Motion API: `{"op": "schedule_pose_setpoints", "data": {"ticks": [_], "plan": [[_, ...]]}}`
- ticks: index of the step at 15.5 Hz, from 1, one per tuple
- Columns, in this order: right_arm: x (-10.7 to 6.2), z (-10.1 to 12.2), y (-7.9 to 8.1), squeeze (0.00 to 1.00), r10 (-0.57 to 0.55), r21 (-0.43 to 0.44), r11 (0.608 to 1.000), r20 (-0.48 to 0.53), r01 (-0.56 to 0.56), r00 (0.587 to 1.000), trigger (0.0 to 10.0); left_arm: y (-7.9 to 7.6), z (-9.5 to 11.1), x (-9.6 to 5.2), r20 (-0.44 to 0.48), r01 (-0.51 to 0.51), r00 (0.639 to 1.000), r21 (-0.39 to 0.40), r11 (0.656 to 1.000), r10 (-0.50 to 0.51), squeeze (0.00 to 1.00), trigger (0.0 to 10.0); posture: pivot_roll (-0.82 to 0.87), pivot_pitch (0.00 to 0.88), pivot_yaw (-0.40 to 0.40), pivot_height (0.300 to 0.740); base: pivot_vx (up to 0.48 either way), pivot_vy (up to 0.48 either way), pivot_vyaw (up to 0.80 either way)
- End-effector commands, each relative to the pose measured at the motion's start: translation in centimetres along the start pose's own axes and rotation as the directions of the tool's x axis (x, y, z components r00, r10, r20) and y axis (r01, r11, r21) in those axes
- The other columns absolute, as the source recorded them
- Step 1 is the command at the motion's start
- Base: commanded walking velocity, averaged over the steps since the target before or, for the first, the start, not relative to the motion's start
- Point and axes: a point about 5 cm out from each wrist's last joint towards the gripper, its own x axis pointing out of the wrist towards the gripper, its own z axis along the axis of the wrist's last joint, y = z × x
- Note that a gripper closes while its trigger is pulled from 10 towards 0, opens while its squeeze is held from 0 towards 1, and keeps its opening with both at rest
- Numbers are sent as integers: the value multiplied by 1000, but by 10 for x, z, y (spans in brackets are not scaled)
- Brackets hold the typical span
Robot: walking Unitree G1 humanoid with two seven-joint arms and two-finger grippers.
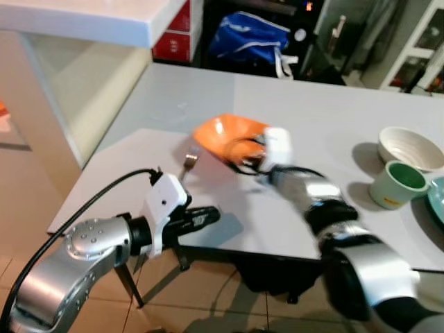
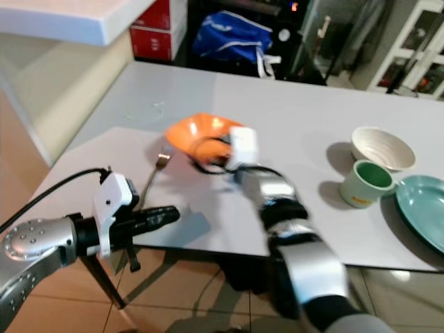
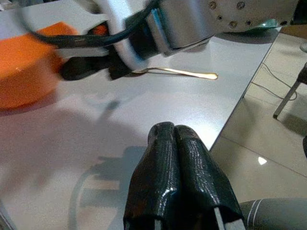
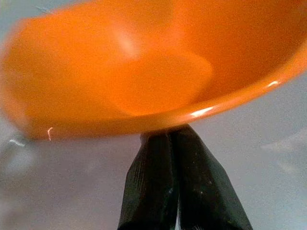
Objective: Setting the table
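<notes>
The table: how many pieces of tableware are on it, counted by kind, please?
Bowls: 2, the orange bowl by the right gripper, and the white bowl
Cups: 1, the green cup
Plates: 1, the teal plate
Forks: 1, the fork
Total: 5

Orange bowl (image 4: 144,72) is looking like glossy smooth plastic; fork (image 3: 182,73) is shining metallic; table (image 1: 291,104) is showing matt; left gripper (image 3: 177,182) fingers are gleaming like textured rubber.

A blue bag (image 1: 251,36) sits beyond the table, beside red boxes (image 1: 173,33).
</notes>
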Motion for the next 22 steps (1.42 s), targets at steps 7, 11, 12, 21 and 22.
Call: {"op": "schedule_pose_setpoints", "data": {"ticks": [7, 11, 12, 21, 22], "plan": [[6, -1, 12, 0, -10, 6, 1000, 70, 9, 998, 0, 5, 5, -2, -11, -27, 1000, 14, 1000, 27, 0, 10000, 54, 3, -89, 740, 0, 0, 0], [5, -3, 4, 0, -33, 17, 999, 79, 32, 996, 0, 6, 5, -1, -15, -20, 1000, 15, 1000, 20, 0, 10000, 44, 0, -78, 740, 0, 0, 0], [4, -2, 1, 0, -47, 27, 999, 87, 45, 995, 0, 6, 6, 1, -14, -17, 1000, 16, 1000, 17, 0, 10000, 45, 0, -77, 740, 0, 0, 0], [-24, -8, -49, 0, -19, -31, 999, 179, 25, 984, 3686, 5, -5, -12, -43, -66, 997, -8, 998, 65, 0, 10000, 34, 0, -73, 740, 0, 0, 0], [-28, -9, -53, 0, -23, -35, 999, 185, 30, 983, 3961, 6, -5, -12, -42, -69, 997, -9, 998, 68, 0, 10000, 32, 0, -70, 740, 0, 0, 0]]}}
